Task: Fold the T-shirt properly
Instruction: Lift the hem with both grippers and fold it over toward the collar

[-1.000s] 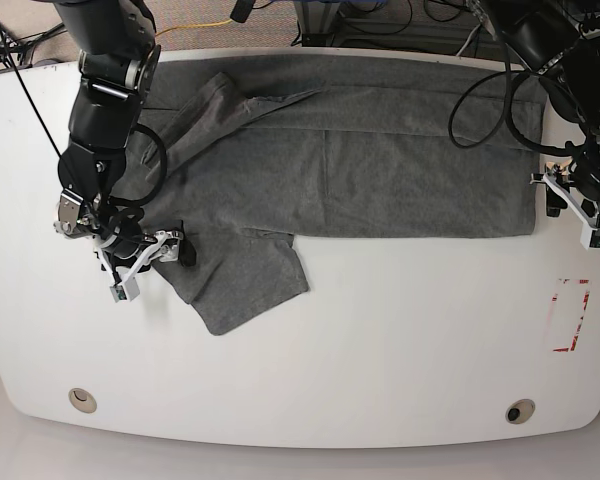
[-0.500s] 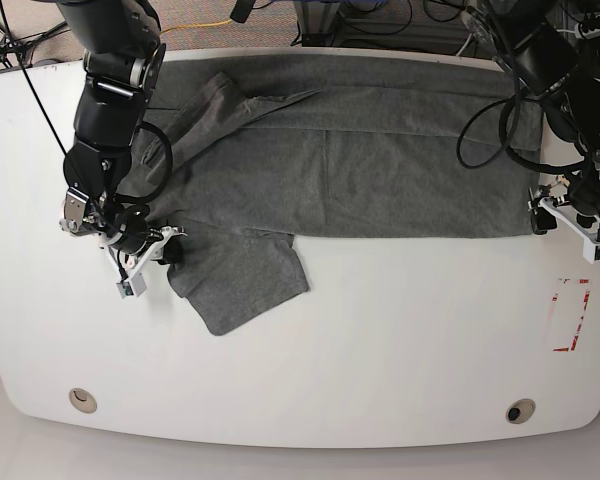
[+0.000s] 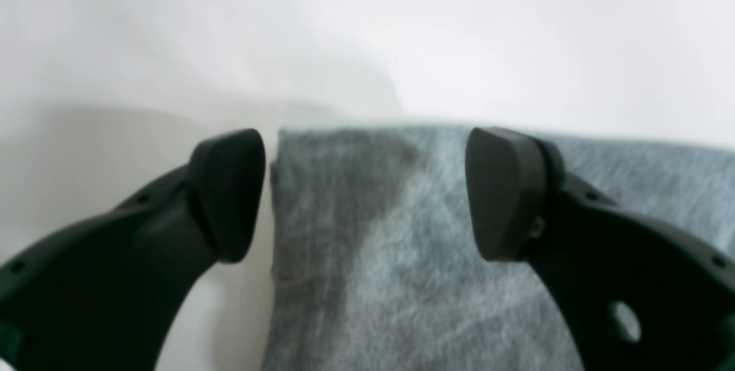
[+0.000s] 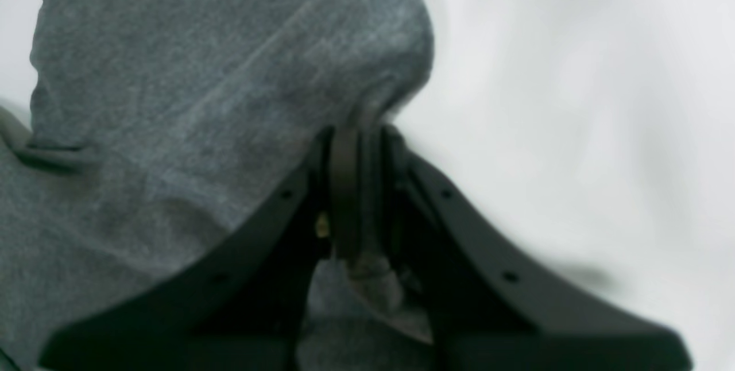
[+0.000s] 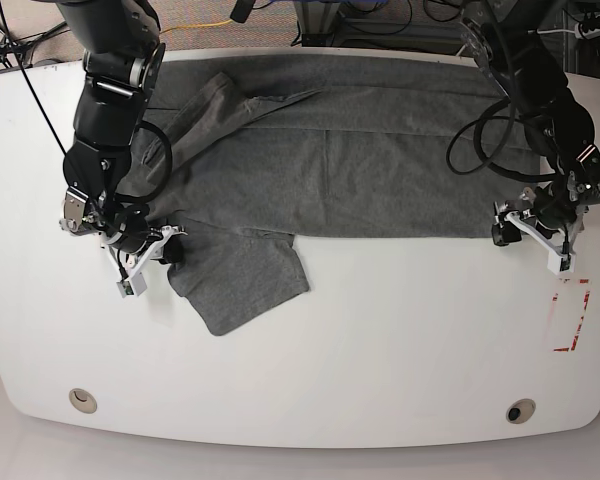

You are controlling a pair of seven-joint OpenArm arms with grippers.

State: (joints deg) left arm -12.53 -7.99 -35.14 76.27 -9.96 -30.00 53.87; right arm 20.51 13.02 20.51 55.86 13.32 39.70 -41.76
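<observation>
Fingers (image 4: 356, 187) pinch plain grey T-shirt (image 5: 380, 150); no writing readable

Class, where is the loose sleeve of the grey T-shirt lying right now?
In the base view the sleeve lies at the T-shirt's lower left, beside the right claw.

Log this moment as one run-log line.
right gripper: shut on T-shirt sleeve | left gripper: open, straddling hem corner | table

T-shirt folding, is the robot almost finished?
Not yet. The T-shirt already looks folded lengthwise into a long band. Now the right gripper pinches the sleeve, and the open left gripper straddles the hem corner. The sleeve and crosswise folds remain.
</observation>
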